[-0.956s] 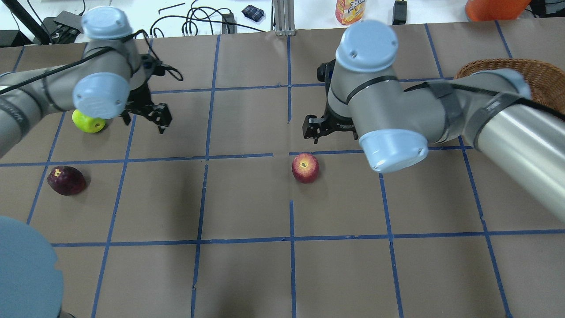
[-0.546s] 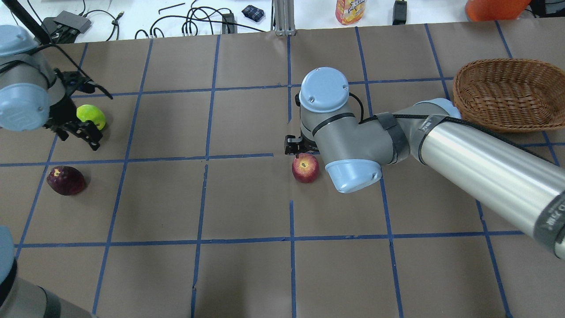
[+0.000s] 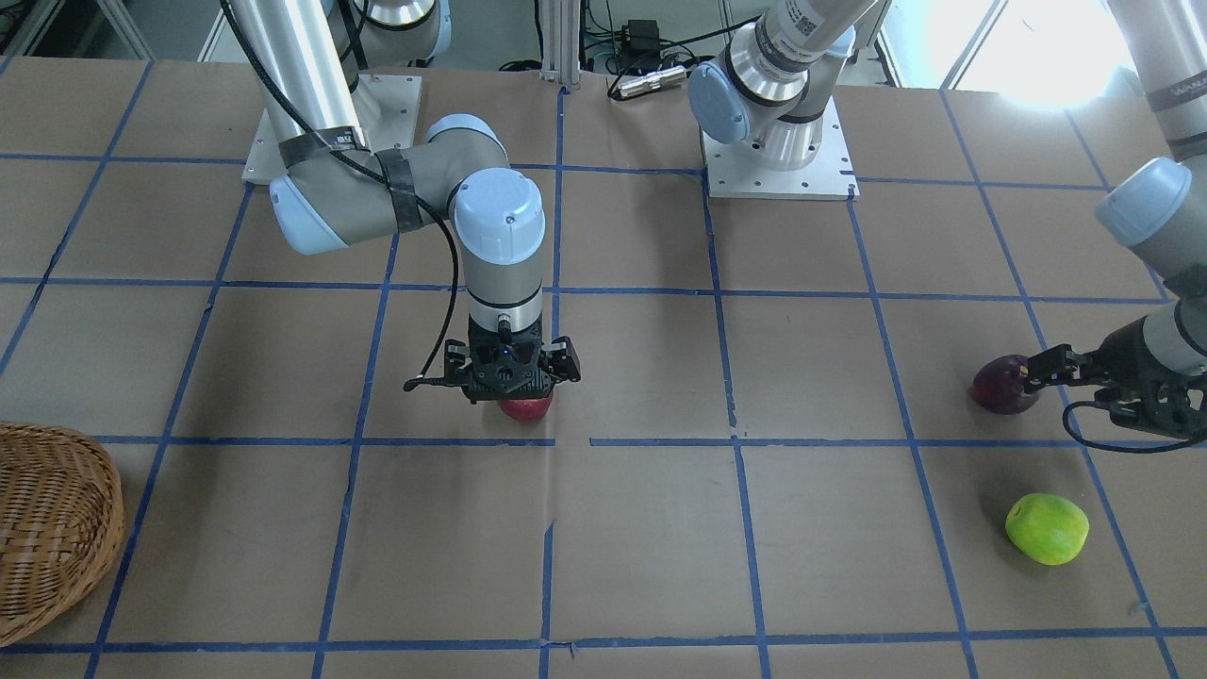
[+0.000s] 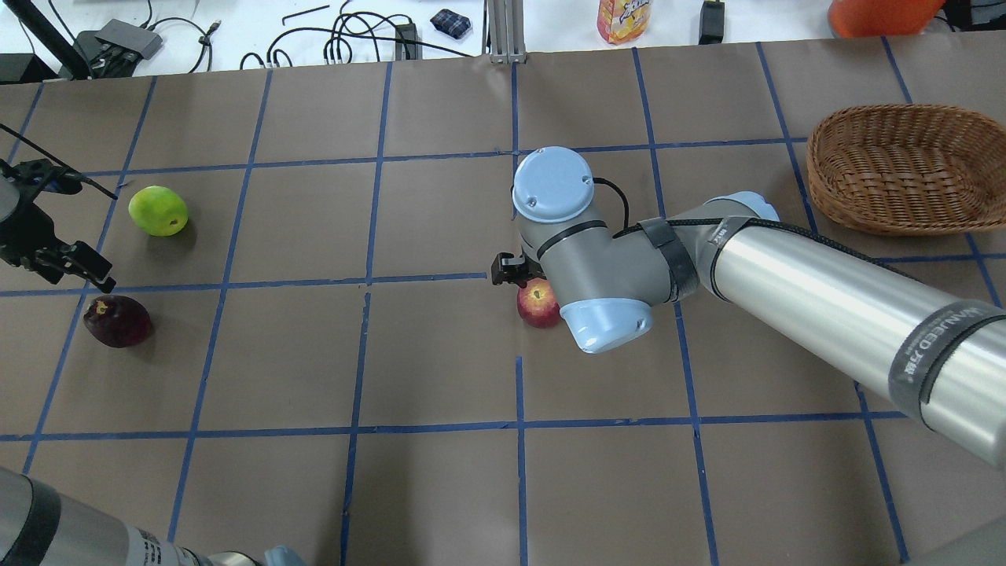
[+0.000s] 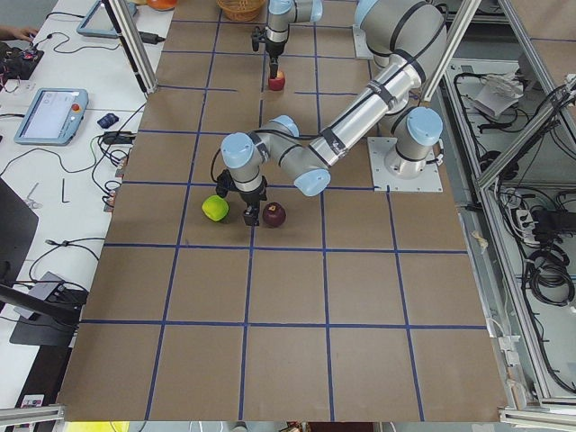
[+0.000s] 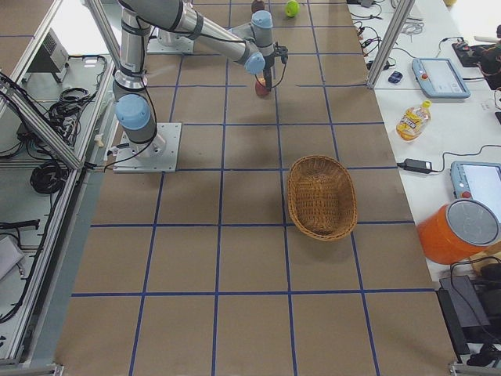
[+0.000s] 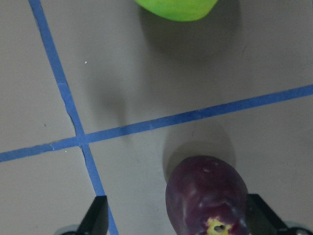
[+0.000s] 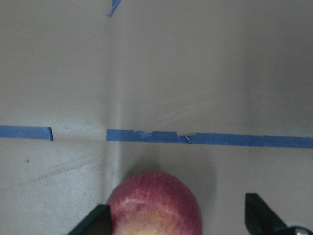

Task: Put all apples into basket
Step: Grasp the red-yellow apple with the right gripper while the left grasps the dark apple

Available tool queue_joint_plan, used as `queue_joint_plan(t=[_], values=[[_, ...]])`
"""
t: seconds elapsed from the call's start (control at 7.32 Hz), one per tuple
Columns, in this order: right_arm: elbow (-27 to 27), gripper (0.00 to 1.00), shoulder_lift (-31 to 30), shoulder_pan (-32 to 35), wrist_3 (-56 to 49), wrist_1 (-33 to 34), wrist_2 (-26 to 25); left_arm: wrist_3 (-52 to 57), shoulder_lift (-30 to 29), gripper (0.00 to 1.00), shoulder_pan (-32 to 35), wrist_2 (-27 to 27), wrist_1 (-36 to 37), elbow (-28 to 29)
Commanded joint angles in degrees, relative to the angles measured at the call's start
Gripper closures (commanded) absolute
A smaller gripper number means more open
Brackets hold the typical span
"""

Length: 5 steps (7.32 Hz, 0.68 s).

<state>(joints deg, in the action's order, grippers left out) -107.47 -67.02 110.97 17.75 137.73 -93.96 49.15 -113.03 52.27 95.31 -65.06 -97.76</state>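
The red apple [image 4: 537, 303] lies mid-table. My right gripper [image 4: 509, 270] hangs open just above it; in the right wrist view the apple [image 8: 154, 205] sits between the fingertips [image 8: 93, 223], nearer the left one. The dark purple apple [image 4: 118, 321] lies at the far left. My left gripper [image 4: 78, 266] is open just above it, and the left wrist view shows the apple [image 7: 208, 196] between the fingers [image 7: 95, 218]. The yellow-green apple [image 4: 159, 211] lies loose beyond it. The wicker basket [image 4: 904, 169] stands empty at the back right.
Blue tape lines grid the brown table. A juice bottle [image 4: 623, 20], an orange container [image 4: 880, 16] and cables lie beyond the far edge. The arms' base plates [image 3: 778, 141] are bolted at the robot's side.
My right gripper came down and to the left onto the red apple. My left gripper moved off the green apple to above the purple one. No apple has moved.
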Motion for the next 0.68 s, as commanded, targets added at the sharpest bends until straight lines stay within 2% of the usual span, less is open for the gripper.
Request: queue_joint_plan(t=[0.0, 0.55], values=[[0.2, 0.00, 0.0, 0.3, 0.2, 0.4, 0.8, -0.8, -0.3, 0.00, 0.1, -0.5, -0.2, -0.2], [-0.2, 0.00, 0.1, 0.5, 0.1, 0.4, 3.1, -4.2, -1.8, 0.00, 0.1, -0.6, 0.0, -3.0]])
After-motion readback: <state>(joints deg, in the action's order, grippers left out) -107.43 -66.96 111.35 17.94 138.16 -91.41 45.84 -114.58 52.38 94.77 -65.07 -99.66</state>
